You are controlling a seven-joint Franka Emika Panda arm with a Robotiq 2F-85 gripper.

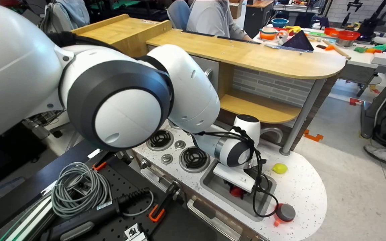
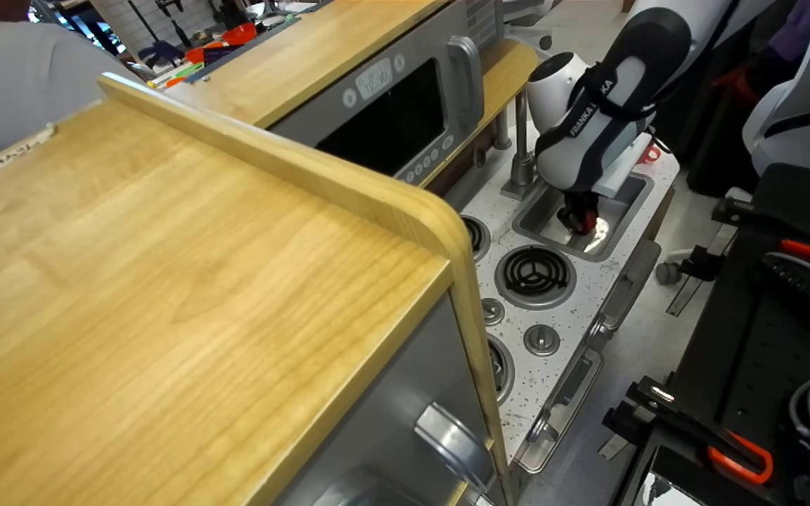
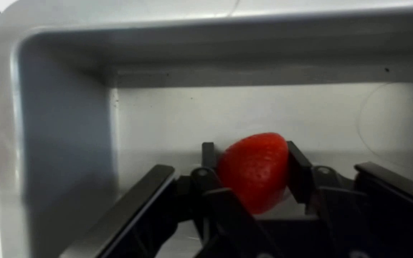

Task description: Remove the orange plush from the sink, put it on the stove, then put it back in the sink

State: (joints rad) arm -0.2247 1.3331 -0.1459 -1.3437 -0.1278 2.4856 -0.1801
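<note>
The orange plush (image 3: 255, 175) is a small red-orange lump with a dimpled surface. It sits between the black fingers of my gripper (image 3: 251, 156); the right finger presses on it and the left finger lies close against it. Both are inside the grey metal sink (image 3: 7, 143). I cannot tell if the plush touches the sink floor. In both exterior views the plush (image 1: 236, 191) (image 2: 590, 222) is partly hidden by the gripper (image 2: 577, 216) and arm. The stove (image 1: 194, 159) (image 2: 536, 275), with black burners and silver rings, lies beside the sink (image 2: 631, 200) on the white top.
A grey faucet (image 1: 272, 131) stands behind the sink. A yellow-green lemon (image 1: 279, 168) and a red piece with a grey round top (image 1: 285, 213) lie at the rounded end. A wooden shelf (image 1: 263, 107) and microwave (image 2: 405, 112) rise behind. A black cable (image 1: 256, 201) hangs from the wrist.
</note>
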